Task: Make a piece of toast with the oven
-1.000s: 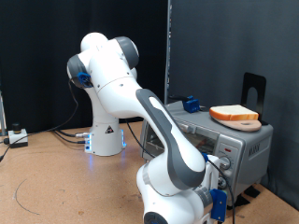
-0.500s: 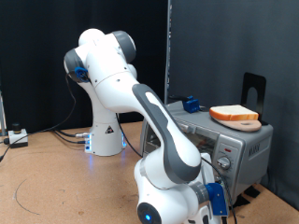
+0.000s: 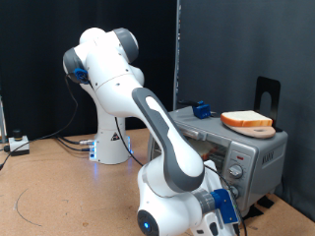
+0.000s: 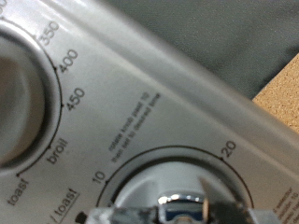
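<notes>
— Nearest? Gripper (image 4: 187, 207) right at the oven (image 3: 258, 155) panel, pressed close to a timer knob (image 4: 182, 191). Jaws: closed.

— Farther back? Piece of toast (image 3: 246, 120) lying on a board atop the oven.

Black curtain backdrop (image 3: 39, 39); brown wooden tabletop (image 3: 49, 187); dark vertical pole (image 3: 179, 49)

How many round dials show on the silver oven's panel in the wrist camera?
2: a temperature dial beside the 350 to broil marks, and a timer dial ringed by 10 and 20, at the gripper's fingertips. Others may lie outside the picture.
</notes>
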{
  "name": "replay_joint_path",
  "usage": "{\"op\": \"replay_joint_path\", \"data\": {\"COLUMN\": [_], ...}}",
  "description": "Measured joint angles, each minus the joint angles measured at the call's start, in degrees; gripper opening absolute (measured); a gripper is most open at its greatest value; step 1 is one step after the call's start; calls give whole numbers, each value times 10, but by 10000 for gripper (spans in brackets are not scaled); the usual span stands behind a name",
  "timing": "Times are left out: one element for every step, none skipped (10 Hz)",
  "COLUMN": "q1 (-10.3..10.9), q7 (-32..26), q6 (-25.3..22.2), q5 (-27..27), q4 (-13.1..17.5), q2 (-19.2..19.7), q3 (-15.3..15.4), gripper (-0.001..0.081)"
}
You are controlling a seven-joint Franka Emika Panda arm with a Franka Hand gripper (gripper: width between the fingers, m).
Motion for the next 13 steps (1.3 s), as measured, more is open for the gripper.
{"op": "replay_joint_path", "data": {"q1": [0,0,0,-1,-6,-13,-19,-24,-30,-36,-39,-40,-42], "q7": [2,2,4,7,11,19,28,42,75,114,154,192,234], "q6": [0,0,0,0,0,-2,-8,-21,-48,-85,-128,-171,-209], "q5": [0,0,0,0,0,0,0,-1,-6,-21,-51,-82,-100], "q4": [0,0,0,0,7,10,13,17,25,34,48,66,83], "q2": [0,0,0,0,-3,-8,-14,-17,-20,-25,-30,-33,-34], "q3": [0,0,0,0,-1,-2,-2,-3,-6,-12,-23,-34,-45], "gripper": [95,95,95,95,95,242,399,399,537,693,693,789,789]}}
